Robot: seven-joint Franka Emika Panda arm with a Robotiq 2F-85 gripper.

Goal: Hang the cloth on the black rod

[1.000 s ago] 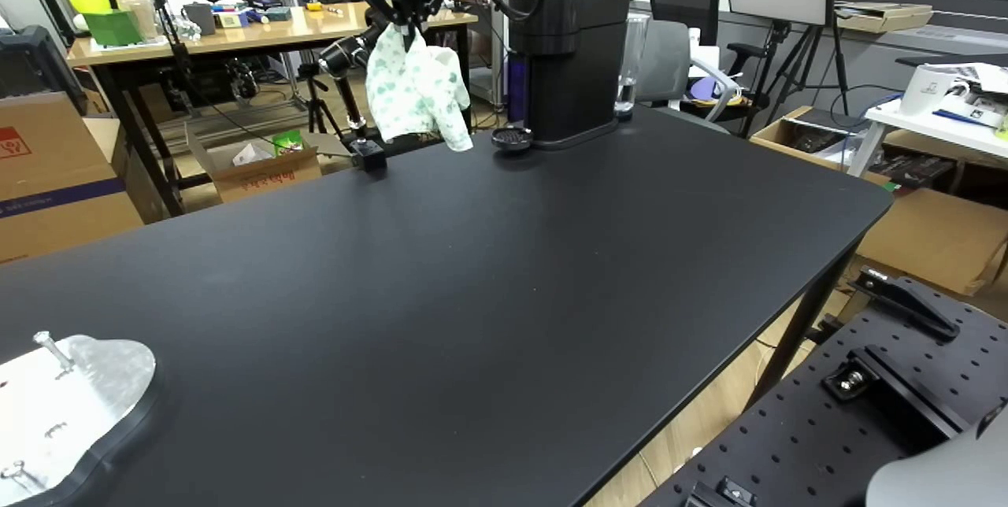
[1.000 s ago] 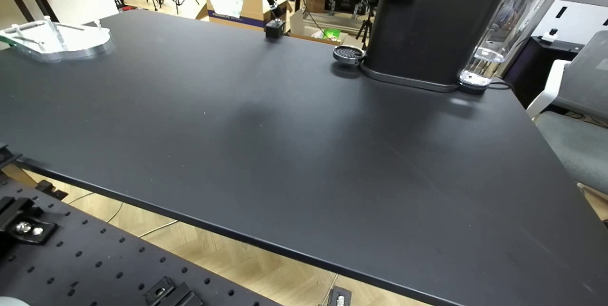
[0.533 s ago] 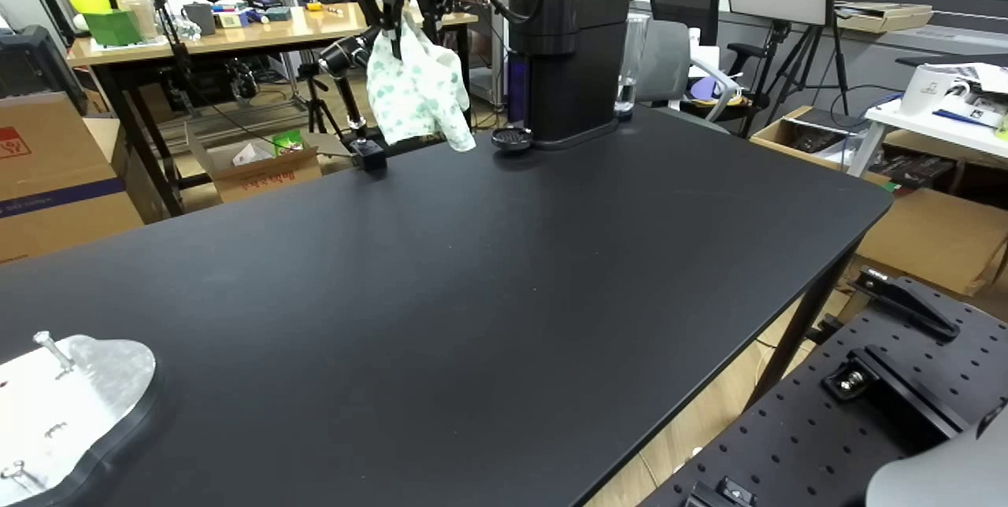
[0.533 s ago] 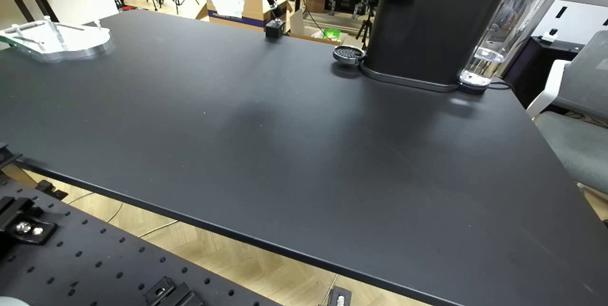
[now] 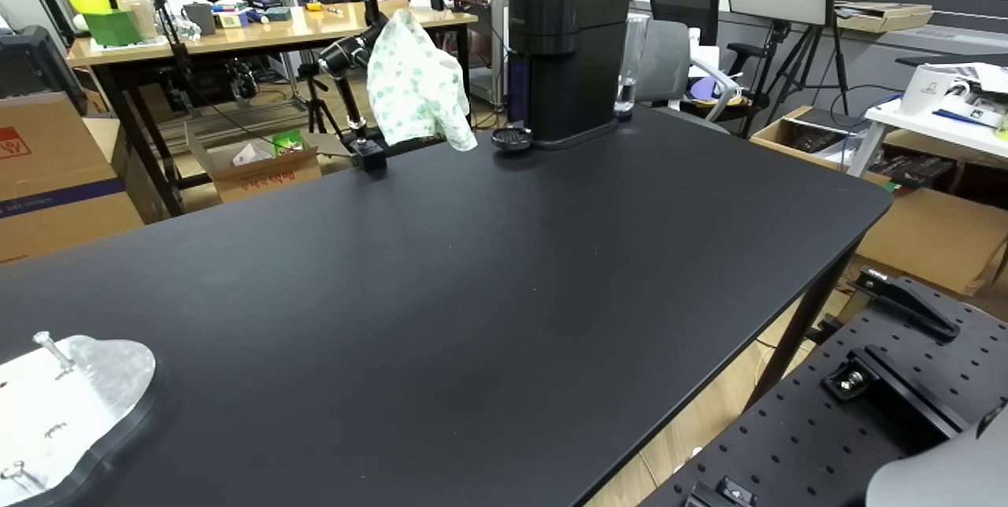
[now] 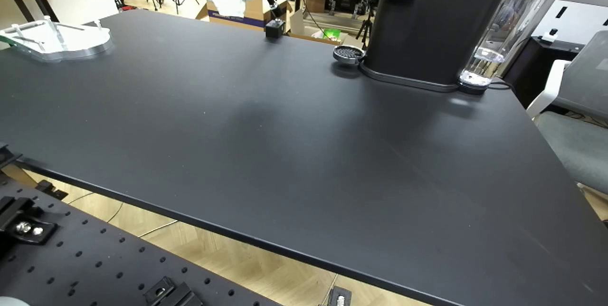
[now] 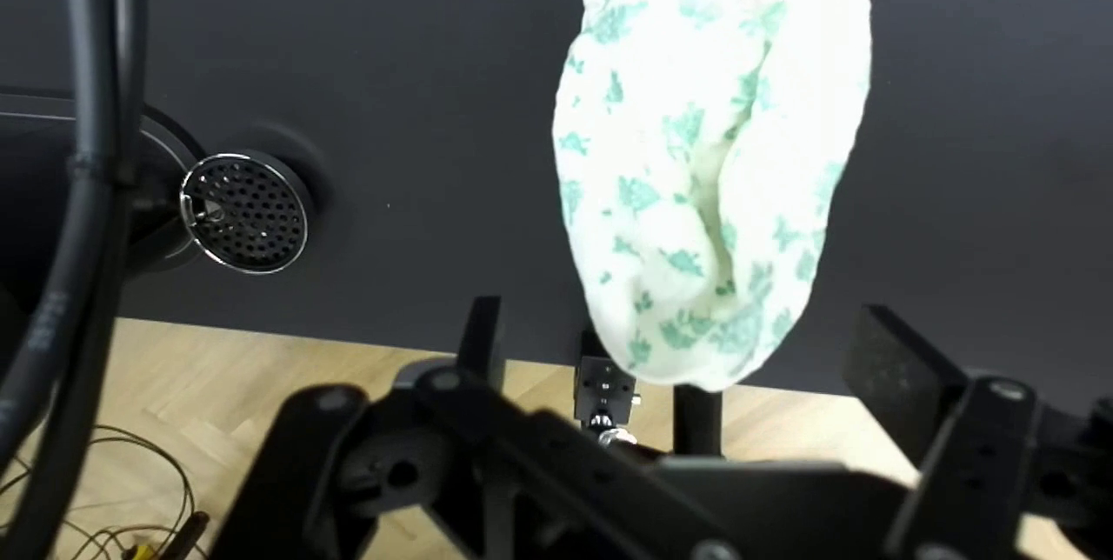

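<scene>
The jaws stand apart. In the wrist view the rod point(image 7: 698, 423) shows at 6 o'clock of the cloth point(image 7: 652, 151). Snagging on retreat, or lopsided drape, could drop it.

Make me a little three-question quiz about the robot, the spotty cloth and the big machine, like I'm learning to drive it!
1. True or false: the gripper is open.

2. How is the cloth?
A. Lying flat
B. Hanging
C. Rolled into a ball

3. Fill in the colour: the tall machine beside the clear cylinder is ____.

Key: 1. True. 2. B. 3. Black.
</scene>
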